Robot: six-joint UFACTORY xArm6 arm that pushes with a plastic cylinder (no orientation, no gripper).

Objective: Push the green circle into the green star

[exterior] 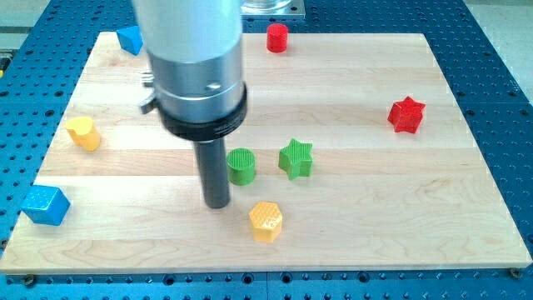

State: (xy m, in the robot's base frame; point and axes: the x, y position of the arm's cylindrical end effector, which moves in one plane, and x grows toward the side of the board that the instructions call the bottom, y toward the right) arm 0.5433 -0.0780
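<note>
The green circle point(241, 165) stands near the middle of the wooden board. The green star point(296, 158) stands just to its right, with a small gap between them. My tip point(217, 202) is on the board to the lower left of the green circle, close to it but apart. The arm's wide grey body hangs above and hides part of the board at the view's top left.
A yellow hexagon point(266, 221) lies below the green pair. A red star point(406, 115) is at the right, a red cylinder point(276, 37) at the top. A yellow block point(83, 132) and blue cube point(43, 205) are at the left, a blue block point(129, 39) at the top left.
</note>
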